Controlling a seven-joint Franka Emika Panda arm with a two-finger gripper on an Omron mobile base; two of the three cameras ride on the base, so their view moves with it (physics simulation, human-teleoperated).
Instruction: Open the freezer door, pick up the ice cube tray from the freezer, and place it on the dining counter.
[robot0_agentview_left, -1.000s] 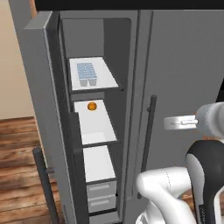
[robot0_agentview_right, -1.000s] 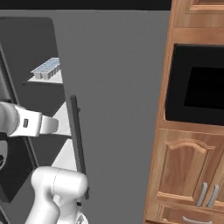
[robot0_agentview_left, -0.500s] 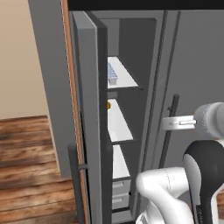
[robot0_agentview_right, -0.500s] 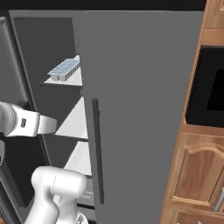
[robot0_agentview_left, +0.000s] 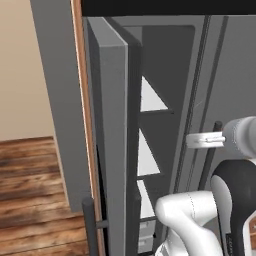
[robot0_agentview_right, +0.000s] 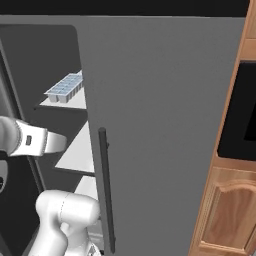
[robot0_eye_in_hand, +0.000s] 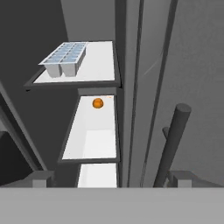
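The freezer door stands swung wide as the end effector, fingers fully spread and holding nothing, faces the freezer. The ice cube tray sits on the top white shelf, ahead of and above the end effector; a small orange ball rests one shelf lower.

The left base view looks forward from behind the arm, close to the open freezer door, seeing it edge-on. The right base view faces the freezer from the other side. The hand view looks close into its white shelves, which all three views share.
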